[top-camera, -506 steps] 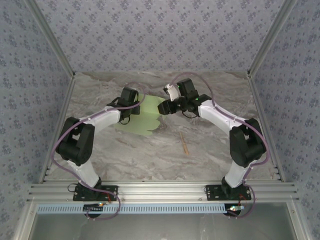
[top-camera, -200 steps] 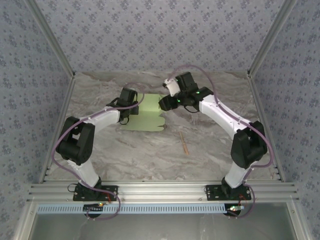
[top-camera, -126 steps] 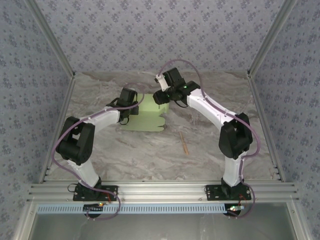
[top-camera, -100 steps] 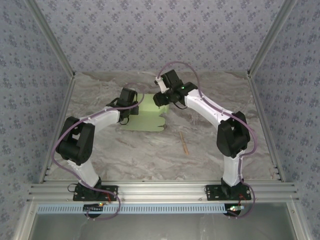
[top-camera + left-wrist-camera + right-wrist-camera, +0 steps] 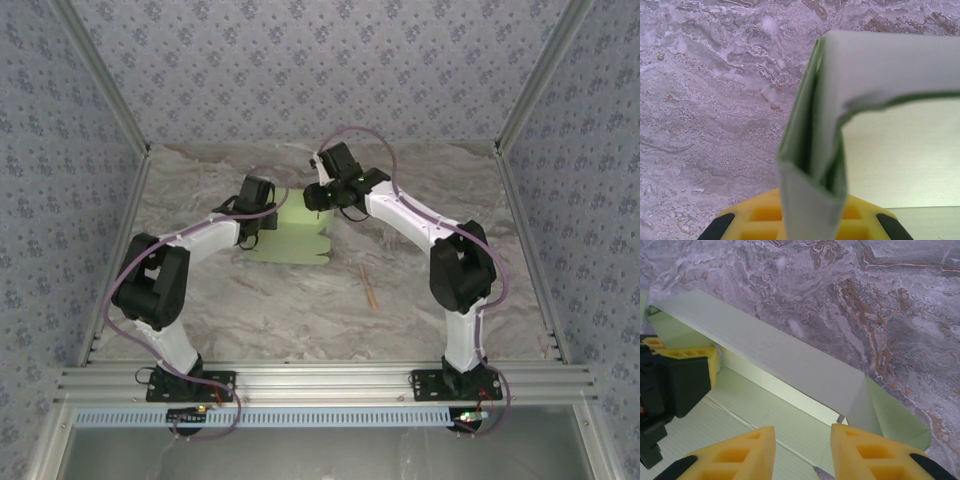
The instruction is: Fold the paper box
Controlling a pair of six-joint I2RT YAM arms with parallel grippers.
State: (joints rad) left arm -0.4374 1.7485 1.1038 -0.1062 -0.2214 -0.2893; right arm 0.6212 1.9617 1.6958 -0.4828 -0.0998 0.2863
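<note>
- Pinching a folded edge of the box (image 5: 812,200), the left claw (image 5: 807,220) is clamping tight on the pale green card, with its yellow fingers (image 5: 762,220) showing on either side of the fold at the bottom of the left wrist view.
- The card is rising out of that grip as a doubled strip and is bending over to the right into a wider panel.
- From above, the box is lying on the marble table (image 5: 300,320) toward the far middle, between the two claws, most of it lying flat, with a notched edge along its right side.
- The right claw (image 5: 802,452) is hanging over the far right part of the box, its jaws standing partly apart at a middling gap, and nothing is being squeezed between them.
- Beyond its fingers, a long flap (image 5: 765,355) is standing up from the flat card, running from upper left to lower right in the right wrist view.
- A small tab (image 5: 890,415) is sticking out from the right end of that flap over the table.
- At the left edge of that view, the left claw's black and yellow tip is sitting at the flap's left end.
- A thin stick (image 5: 369,286) is lying on the table to the near right of the box, apart from both claws.
</note>
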